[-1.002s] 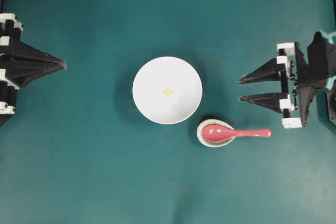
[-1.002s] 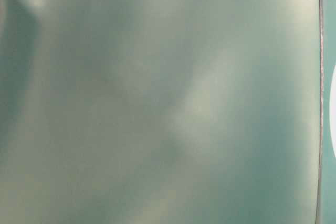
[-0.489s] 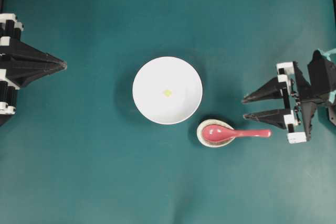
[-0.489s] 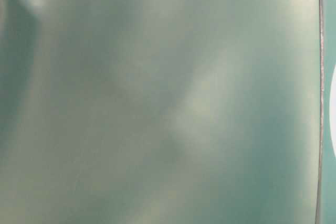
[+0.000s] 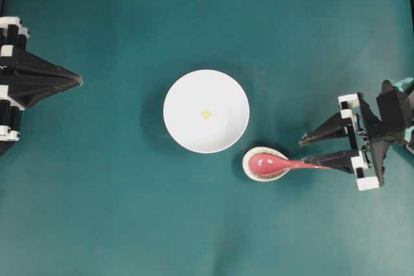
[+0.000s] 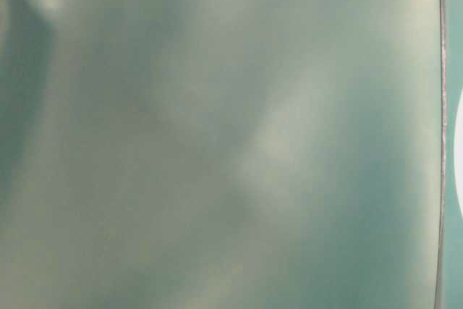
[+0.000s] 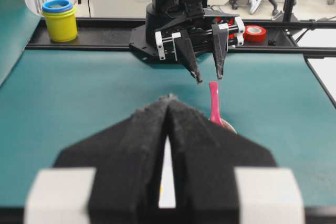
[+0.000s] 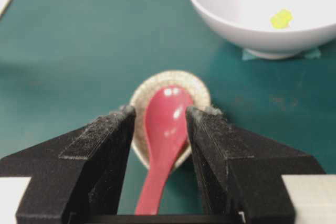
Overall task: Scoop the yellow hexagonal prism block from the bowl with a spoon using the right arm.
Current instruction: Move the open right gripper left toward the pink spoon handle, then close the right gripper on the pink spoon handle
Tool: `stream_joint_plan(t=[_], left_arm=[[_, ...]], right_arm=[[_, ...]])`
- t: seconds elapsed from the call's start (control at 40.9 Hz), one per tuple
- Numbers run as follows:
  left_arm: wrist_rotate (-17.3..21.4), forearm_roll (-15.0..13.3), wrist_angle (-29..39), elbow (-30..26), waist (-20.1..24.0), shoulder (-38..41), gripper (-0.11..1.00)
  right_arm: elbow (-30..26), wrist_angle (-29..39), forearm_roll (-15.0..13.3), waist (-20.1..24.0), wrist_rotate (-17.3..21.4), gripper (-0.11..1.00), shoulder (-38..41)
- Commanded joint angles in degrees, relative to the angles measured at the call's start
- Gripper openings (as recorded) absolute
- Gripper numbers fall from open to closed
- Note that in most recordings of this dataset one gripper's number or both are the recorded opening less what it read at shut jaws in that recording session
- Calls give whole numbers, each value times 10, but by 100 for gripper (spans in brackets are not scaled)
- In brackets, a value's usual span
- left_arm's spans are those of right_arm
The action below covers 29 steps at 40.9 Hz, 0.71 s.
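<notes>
Right gripper [image 8: 160, 116] has slid down toward the glossy pink-red ceramic spoon [image 8: 164, 129]; its rough black fingers [image 8: 100, 150] stand spread either side of the handle, not pinching. Scoop sits in a speckled oval rest [image 8: 149, 85]. Tiny yellow hexagonal block [image 8: 281, 18] lies in the smooth white bowl [image 8: 231, 22] beyond the fingertips. Left gripper [image 7: 167, 103] pressed together.

- Table [image 5: 97, 211]: a flat teal surface.
- Bowl [image 5: 194, 134]: white, round, standing on the table near its middle.
- Spoon rest [image 5: 248, 167]: small, speckled, on the table just beside the bowl, toward the right arm's side.
</notes>
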Motion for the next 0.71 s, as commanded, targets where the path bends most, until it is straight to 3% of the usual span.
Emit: stream_joint_plan(t=[0.0,0.366,0.684], left_arm=[[-1,3,-3,-13,2,5,-1],[-4,3,0,-12,2,5,-1],[-4,3,0,-12,1,5,-1]], right_arm=[[-13,-21,15,11,-1,51,24],[-20,-68,108,76,0,51,98],[-20,-69,121,98,-1,51,120]])
